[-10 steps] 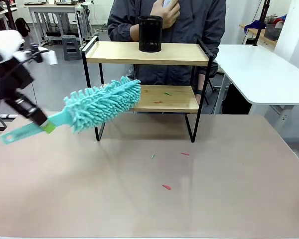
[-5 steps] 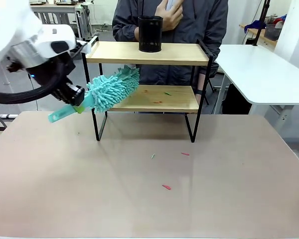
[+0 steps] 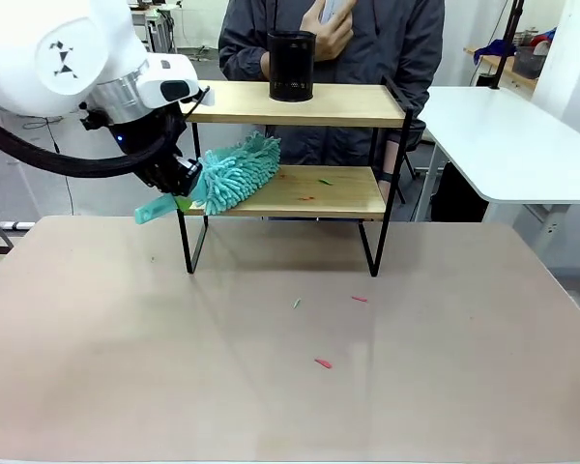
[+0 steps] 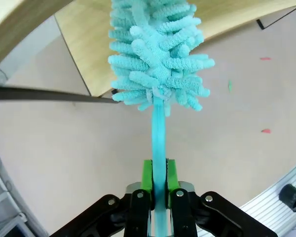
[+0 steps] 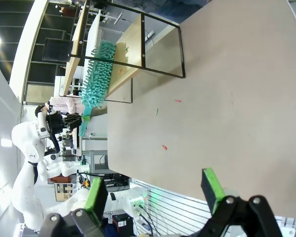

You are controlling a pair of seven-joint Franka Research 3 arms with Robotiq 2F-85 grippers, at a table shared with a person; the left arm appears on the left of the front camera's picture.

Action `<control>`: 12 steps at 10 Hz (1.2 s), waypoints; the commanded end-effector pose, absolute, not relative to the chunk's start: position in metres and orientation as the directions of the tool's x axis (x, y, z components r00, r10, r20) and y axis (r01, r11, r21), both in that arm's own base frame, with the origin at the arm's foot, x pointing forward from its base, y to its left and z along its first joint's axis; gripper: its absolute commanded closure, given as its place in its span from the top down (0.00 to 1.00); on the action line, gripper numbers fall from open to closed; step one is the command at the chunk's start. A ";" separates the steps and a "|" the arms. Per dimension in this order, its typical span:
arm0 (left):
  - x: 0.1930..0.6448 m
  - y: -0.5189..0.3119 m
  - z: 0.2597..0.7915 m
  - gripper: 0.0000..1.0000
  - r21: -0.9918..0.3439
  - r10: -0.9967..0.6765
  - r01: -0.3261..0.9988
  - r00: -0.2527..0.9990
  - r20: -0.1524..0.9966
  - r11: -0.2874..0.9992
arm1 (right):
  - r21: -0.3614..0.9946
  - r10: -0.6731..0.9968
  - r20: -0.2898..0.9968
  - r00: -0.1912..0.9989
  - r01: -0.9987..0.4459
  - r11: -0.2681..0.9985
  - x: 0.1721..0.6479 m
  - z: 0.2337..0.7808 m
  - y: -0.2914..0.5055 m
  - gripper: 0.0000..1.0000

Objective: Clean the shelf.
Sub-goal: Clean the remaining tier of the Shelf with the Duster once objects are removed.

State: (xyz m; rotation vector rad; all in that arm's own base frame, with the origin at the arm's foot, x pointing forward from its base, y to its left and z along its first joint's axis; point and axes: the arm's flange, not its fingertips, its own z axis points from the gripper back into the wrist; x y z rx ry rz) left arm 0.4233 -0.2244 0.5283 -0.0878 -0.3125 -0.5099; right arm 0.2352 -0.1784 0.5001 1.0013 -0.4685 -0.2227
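The shelf (image 3: 338, 103) stands at the table's far side, two light wood boards in a black frame. My left gripper (image 3: 184, 186) is shut on the handle of a turquoise fluffy duster (image 3: 237, 171), whose head lies over the left end of the lower board (image 3: 333, 193). In the left wrist view the duster (image 4: 158, 54) rises straight from my green pads (image 4: 147, 177) toward the board's edge (image 4: 89, 34). Small red and green scraps (image 3: 321, 181) lie on the lower board. My right gripper (image 5: 153, 190) stands open over the table's near edge, holding nothing; the shelf (image 5: 133, 44) and the duster (image 5: 96, 74) show far off.
A black mesh cup (image 3: 291, 65) stands on the top board. A person in a dark jacket (image 3: 406, 48) stands behind the shelf. Coloured scraps (image 3: 323, 363) lie on the tan tabletop (image 3: 416, 367) in front of the shelf. A white table (image 3: 503, 135) is at the right.
My left arm has swung in from the far left and up, carrying the duster rightward so its head now reaches onto the lower board's left end. The grip on the handle has held.
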 end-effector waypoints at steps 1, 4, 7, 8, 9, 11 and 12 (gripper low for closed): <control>0.424 -0.238 0.530 0.12 -0.004 -0.519 0.550 0.792 0.322 0.835 | 0.852 -0.385 0.300 0.873 -0.064 0.519 0.236 0.502 -0.179 1.00; 0.417 -0.252 0.525 0.12 -0.013 -0.639 0.673 0.708 0.299 0.740 | 0.852 -0.385 0.300 0.873 -0.064 0.519 0.236 0.502 -0.179 1.00; 0.405 -0.247 0.524 0.12 -0.060 -0.759 0.811 0.567 0.320 0.581 | 0.852 -0.385 0.300 0.873 -0.064 0.519 0.236 0.502 -0.179 1.00; 0.401 -0.245 0.522 0.12 -0.058 -0.808 0.856 0.506 0.303 0.515 | 0.852 -0.385 0.300 0.873 -0.064 0.519 0.236 0.502 -0.179 1.00; 0.395 -0.238 0.522 0.12 -0.054 -0.850 0.893 0.443 0.284 0.447 | 0.852 -0.385 0.300 0.873 -0.064 0.519 0.236 0.502 -0.179 1.00; 0.366 -0.209 0.532 0.12 -0.031 -0.927 0.969 0.243 0.285 0.245 | 0.852 -0.385 0.300 0.873 -0.064 0.519 0.236 0.502 -0.179 1.00; 0.348 -0.189 0.539 0.12 -0.029 -0.952 0.995 0.095 0.292 0.091 | 0.852 -0.385 0.300 0.873 -0.064 0.519 0.236 0.502 -0.179 1.00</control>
